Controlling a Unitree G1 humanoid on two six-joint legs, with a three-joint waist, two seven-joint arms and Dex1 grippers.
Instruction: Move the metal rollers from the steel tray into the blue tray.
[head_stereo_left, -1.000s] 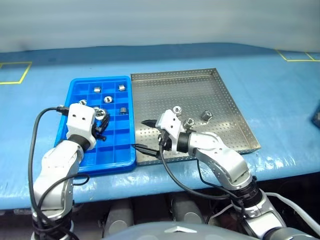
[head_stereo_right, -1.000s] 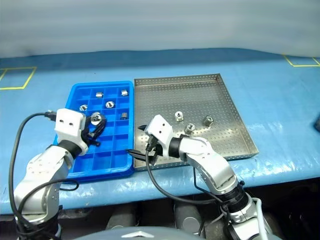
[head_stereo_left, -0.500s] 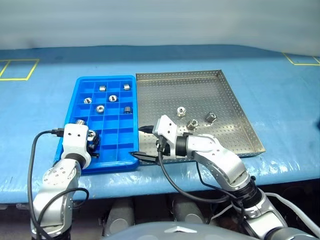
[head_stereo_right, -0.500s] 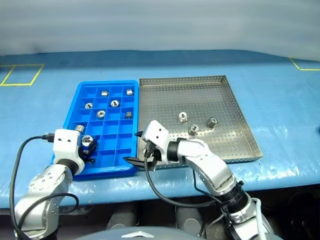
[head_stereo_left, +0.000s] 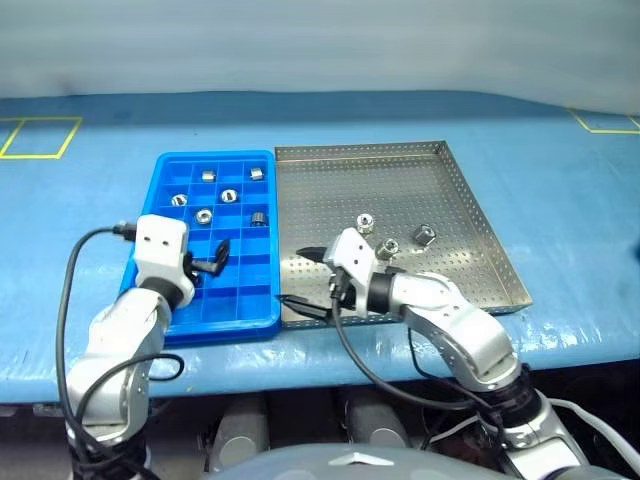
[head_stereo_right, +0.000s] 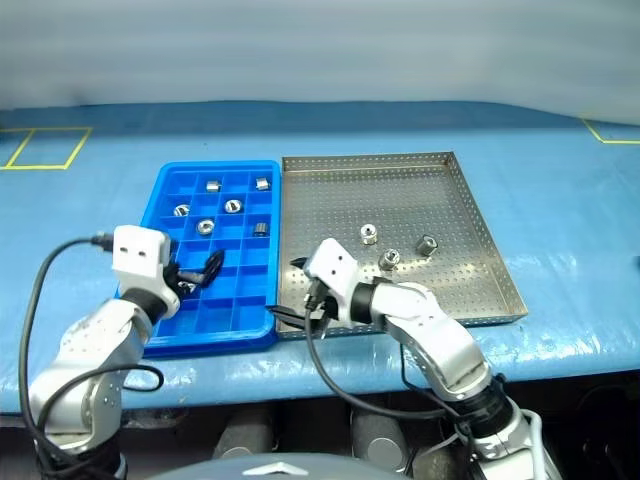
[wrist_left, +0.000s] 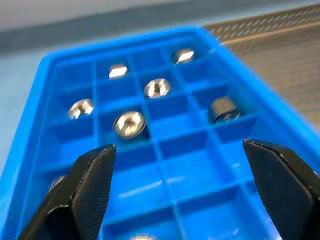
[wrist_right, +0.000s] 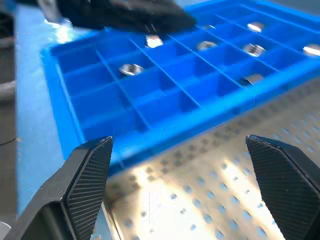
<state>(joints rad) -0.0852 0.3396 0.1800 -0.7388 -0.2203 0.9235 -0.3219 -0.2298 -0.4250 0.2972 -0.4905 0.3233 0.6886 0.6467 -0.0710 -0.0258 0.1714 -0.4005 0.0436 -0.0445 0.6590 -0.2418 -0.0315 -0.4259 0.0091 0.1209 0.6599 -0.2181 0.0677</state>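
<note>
Evidently a drop-off has just been made. On the blue-covered tabletop (head_stereo_left: 560, 190) the steel tray (head_stereo_left: 470, 215) and the blue tray (head_stereo_left: 150, 215) lie side by side, their long edges touching.

The left tool (head_stereo_left: 213, 259), which was clamped on a roller a second ago, now hovers over the blue tray's middle rows with its fingers spread wide and nothing between them. The left wrist view shows a roller (wrist_left: 142, 237) in a compartment just below those fingers; I judge that to be the piece released.

The right tool (head_stereo_left: 302, 276), jaws wide and empty, hangs low over the near left corner of the steel tray, having shifted slightly towards the remaining pieces.

Of the metal rollers, three (head_stereo_left: 388, 247) remain close together on the steel tray's perforated floor; the rest sit singly in compartments of the blue tray (head_stereo_left: 203, 215), mostly in its far rows.

Judgement: transfer well advanced, three pieces outstanding, right tool best placed for the next pick.
</note>
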